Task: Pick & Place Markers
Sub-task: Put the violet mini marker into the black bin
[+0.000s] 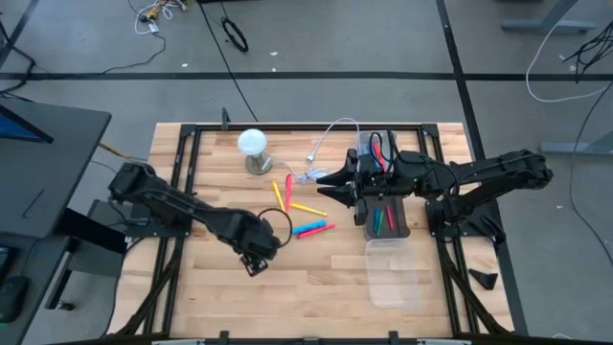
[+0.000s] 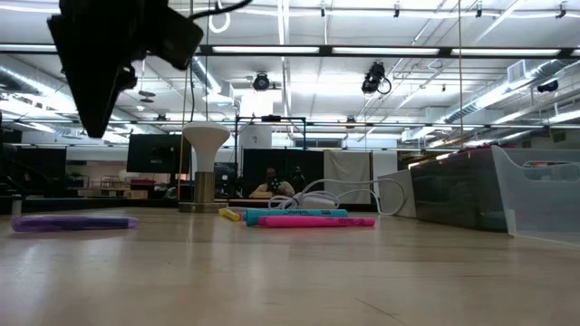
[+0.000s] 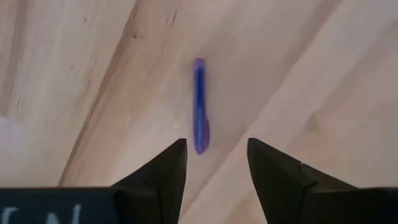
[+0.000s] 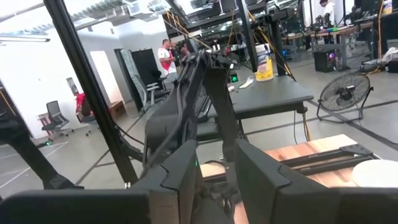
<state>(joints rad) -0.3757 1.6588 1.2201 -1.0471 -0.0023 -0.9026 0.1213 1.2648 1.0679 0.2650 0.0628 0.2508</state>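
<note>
Hovering over the wooden bench [image 1: 316, 278], the left gripper [image 3: 216, 163] points straight down with its fingers [image 3: 166, 169] parted and nothing between them; a purple marker [image 3: 199, 106] lies flat on the wood directly below, just ahead of the fingertips and in line with the gap. In the low view the same marker rests alone, well apart from the others. Loose markers [image 1: 305, 213] in yellow, red, blue and pink lie scattered near the bench centre, close to a white cable [image 1: 324, 146] and a white lamp [image 1: 254, 149]. The right gripper [image 1: 335, 187] is raised beside a dark bin [image 1: 385, 222] already holding several markers; its fingers [image 4: 180, 169] are slightly apart and hold nothing. A clear container [image 1: 393, 272] sits just in front of the bin.
</note>
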